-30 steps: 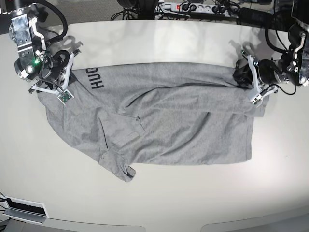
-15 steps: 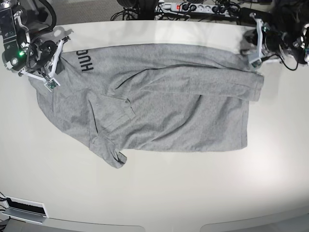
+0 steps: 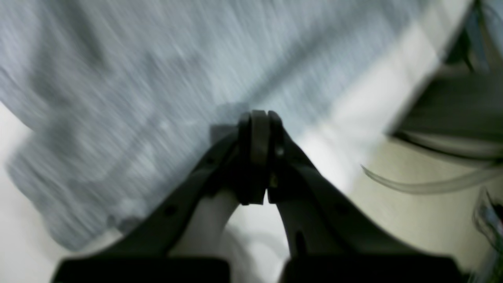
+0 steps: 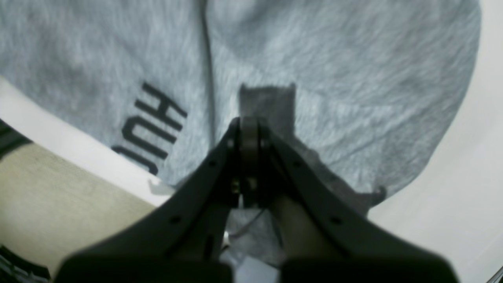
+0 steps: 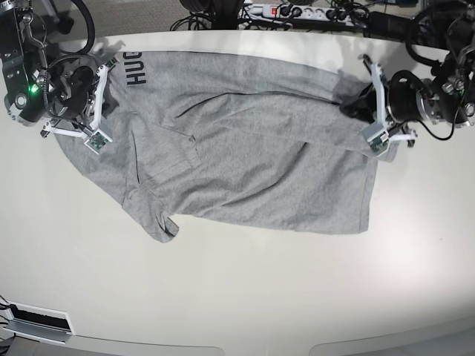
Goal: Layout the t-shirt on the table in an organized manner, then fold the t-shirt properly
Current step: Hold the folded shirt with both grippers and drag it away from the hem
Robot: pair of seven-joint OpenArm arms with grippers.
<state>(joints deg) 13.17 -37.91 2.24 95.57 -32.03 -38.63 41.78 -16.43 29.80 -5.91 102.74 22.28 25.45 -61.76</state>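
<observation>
The heather-grey t-shirt (image 5: 245, 148) lies spread across the far half of the off-white table (image 5: 237, 297). Its black lettering (image 5: 135, 70) shows at the far left corner. My right gripper (image 5: 106, 78), on the base view's left, is shut on the t-shirt's edge beside the lettering (image 4: 151, 129), with fabric pinched at its tips (image 4: 248, 125). On the base view's right, my left gripper (image 5: 364, 104) is shut on a bunched edge of the t-shirt. The left wrist view is blurred and shows grey cloth at the closed tips (image 3: 257, 118). A sleeve (image 5: 159, 222) points toward the near side.
A power strip and cables (image 5: 297, 11) lie beyond the table's far edge, close to the t-shirt. A white box (image 5: 37, 319) sits below the near left corner. The beige floor (image 4: 59, 196) shows past the table edge in the right wrist view.
Both grippers have dragged the t-shirt toward the table's far edge. The left gripper then came back toward the near side, so the shirt's right end now slants.
</observation>
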